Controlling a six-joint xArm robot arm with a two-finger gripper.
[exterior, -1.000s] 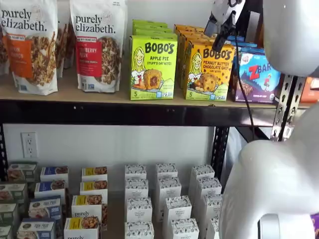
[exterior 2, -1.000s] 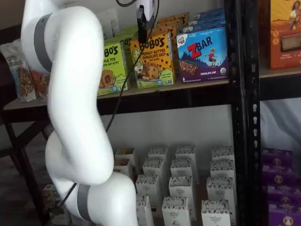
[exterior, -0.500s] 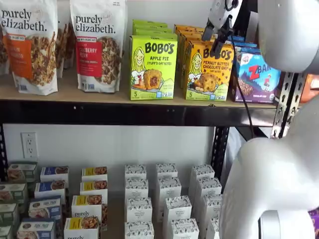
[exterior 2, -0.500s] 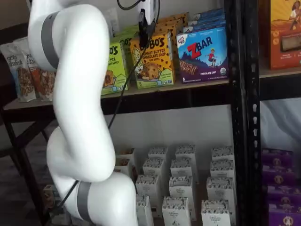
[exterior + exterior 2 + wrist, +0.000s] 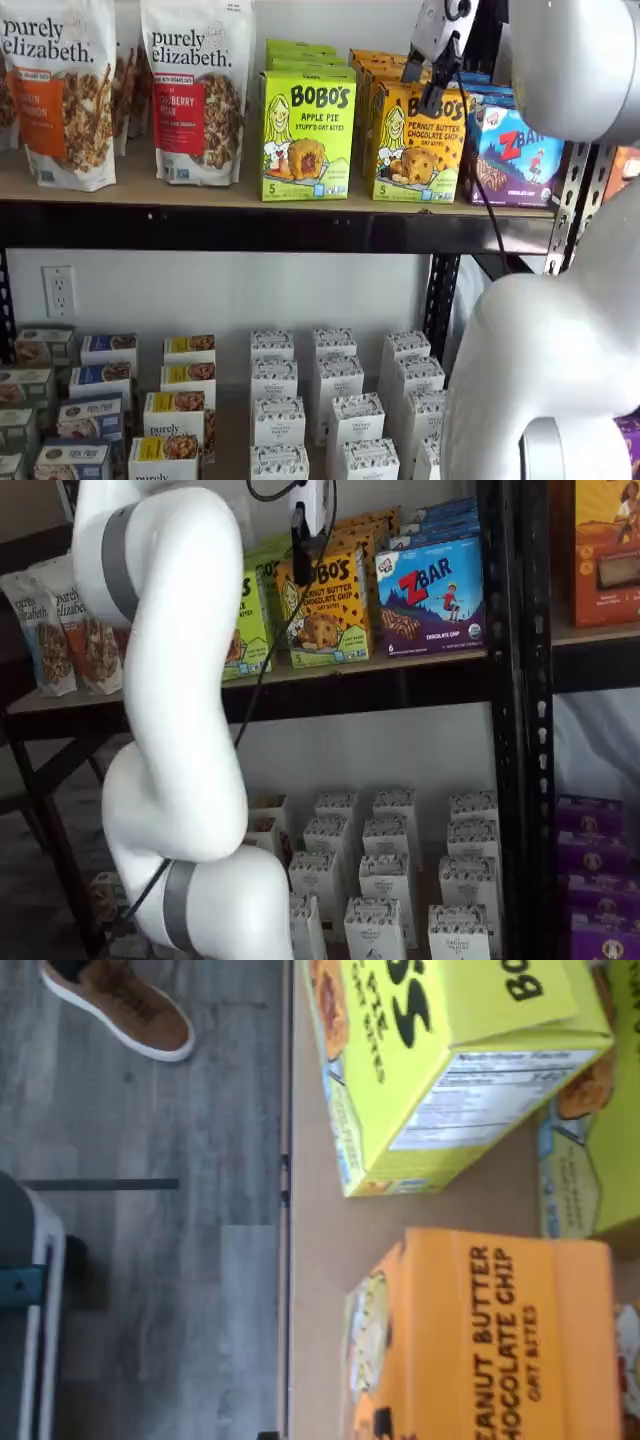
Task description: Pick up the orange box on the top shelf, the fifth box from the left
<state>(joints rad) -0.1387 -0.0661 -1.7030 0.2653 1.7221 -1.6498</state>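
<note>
So I'm hanging my hand [image 5: 425,75] right in front of the top shelf [image 5: 280,228], up by the upper edge of the orange box [image 5: 419,141], and it's not touching anything yet as far as I can tell. The fingers are standing spread wide, nothing between them, which makes sense since I'm lining up to straddle the carton, not squeeze it yet. The cable is dangling down across the box front.

The box itself is sitting upright at the front edge of the shelf, with the lime-green Apple Pie box [image 5: 307,135] just beside it on one side and the blue Z Bar box [image 5: 515,152] on the other. There's a gap on the green side, so I'm guessing that's where one finger is going.

More orange cartons are queuing behind it, mostly hidden. My own arm [image 5: 175,710] is blocking a good chunk of the shelf in one shelf view. In the wrist view I'm seeing the orange top and bare board, but no fingers, and the box is cut off at the edge.
</note>
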